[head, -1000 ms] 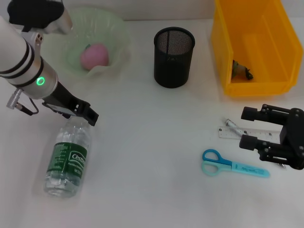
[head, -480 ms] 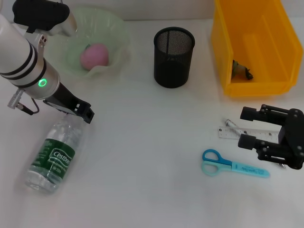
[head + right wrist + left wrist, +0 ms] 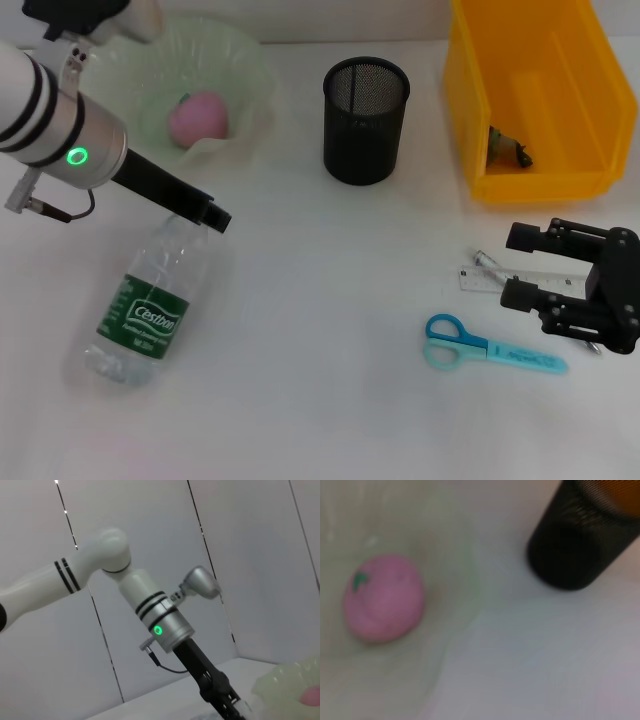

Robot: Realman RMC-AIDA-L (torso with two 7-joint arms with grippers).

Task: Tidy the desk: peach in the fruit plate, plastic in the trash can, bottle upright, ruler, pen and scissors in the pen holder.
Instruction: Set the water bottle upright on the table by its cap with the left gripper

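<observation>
Left gripper (image 3: 212, 217) at bottle (image 3: 150, 298) neck, grip unclear; right gripper (image 3: 520, 266) spread over ruler (image 3: 500, 278).

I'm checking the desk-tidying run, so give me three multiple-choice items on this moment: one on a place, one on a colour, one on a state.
1. Where is the peach?
A. in the fruit plate
B. in the trash can
C. beside the scissors

2. What colour is the pen holder?
A. yellow
B. black
C. green

3. How is the bottle?
A. upright
B. inside the pen holder
C. lying on its side

Answers: 1 A, the pink fruit sits in the pale bowl. 2 B, it is dark mesh. 3 C, it lies flat, with the left pincer at its neck.
</observation>
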